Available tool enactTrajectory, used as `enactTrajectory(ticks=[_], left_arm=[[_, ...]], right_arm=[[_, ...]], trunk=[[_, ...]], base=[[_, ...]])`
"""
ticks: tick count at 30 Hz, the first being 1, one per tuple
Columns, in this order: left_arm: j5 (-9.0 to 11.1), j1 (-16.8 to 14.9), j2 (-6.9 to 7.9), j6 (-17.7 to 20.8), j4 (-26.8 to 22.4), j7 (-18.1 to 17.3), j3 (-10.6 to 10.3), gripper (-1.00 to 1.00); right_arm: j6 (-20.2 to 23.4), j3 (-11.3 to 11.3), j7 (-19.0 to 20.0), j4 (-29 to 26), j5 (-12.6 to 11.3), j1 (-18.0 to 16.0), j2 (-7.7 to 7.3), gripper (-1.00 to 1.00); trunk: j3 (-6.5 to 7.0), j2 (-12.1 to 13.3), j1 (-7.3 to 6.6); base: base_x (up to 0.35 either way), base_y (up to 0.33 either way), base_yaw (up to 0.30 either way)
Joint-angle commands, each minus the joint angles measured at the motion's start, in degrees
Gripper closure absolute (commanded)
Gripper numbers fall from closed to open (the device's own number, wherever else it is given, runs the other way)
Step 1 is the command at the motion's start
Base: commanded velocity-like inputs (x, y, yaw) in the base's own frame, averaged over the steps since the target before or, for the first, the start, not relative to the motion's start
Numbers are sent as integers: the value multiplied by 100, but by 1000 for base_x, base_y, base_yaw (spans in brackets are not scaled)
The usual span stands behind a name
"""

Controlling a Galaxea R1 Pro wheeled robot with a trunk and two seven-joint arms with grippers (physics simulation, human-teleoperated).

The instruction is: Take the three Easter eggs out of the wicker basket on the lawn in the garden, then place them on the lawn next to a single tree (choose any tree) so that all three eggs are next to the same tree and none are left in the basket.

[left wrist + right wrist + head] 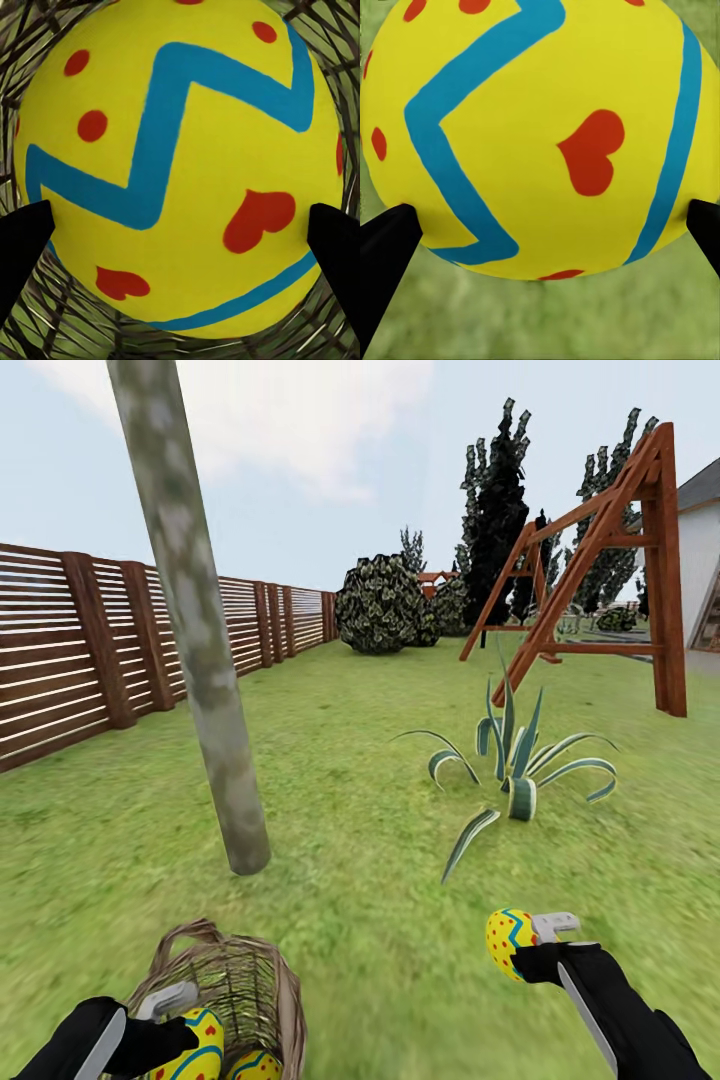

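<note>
A yellow Easter egg [507, 940] with a blue zigzag and red marks is held over the lawn [380, 920] by my right gripper [527, 947], which is shut on it; it looms large in the right wrist view as egg [540, 135], with grass behind. My left gripper [193, 1028] is shut on a second egg [207, 1042], [180, 165] at the mouth of the brown wicker basket [250, 975], with weave all around it. A third egg [258, 1066] lies in the basket. The tree's pale mottled trunk [205, 660] rises just behind the basket.
A spiky striped agave plant [515, 765] grows ahead of my right gripper. A brown slat fence [90, 650] runs along the left. A wooden swing frame [600, 570], round bushes [380, 605] and dark conifers [497, 500] stand farther back.
</note>
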Motion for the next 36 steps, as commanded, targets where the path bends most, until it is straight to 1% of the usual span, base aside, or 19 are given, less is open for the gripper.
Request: enactTrajectory(ticks=[1,2,3,7,17,22,32,36], left_arm=[[-31,-3,-17,27,-7,-42,19,100],[-31,-2,-29,27,-3,-42,19,100],[-32,-2,-36,27,0,-42,19,100],[-32,-3,-37,27,-3,-42,19,100],[-40,-1,-38,27,-8,-42,19,100],[-40,-1,-38,27,-7,-42,10,100],[-40,-1,-38,27,-8,-42,30,100],[-44,-1,-38,27,-8,-42,23,100]], right_arm=[[-43,10,11,-7,-3,-3,-9,100],[-214,10,19,-3,-3,-3,-10,100],[-387,4,42,130,-8,-3,-17,100],[-400,3,28,235,-10,-3,-22,100],[-385,10,18,240,-3,-3,-19,100],[-385,10,18,248,-3,-3,-12,100],[-385,10,18,248,-3,-4,-3,100],[-385,11,18,248,-3,-3,42,100]], trunk=[[-6,-3,-1],[-6,-3,-1],[-6,-3,-1],[-6,-3,-1],[215,11,-27],[326,17,-40],[547,31,-66],[636,36,-76]], base=[[0,0,0],[0,0,0],[0,0,0],[0,0,0],[0,0,0],[-212,0,0],[-9,0,0],[-135,0,0]])
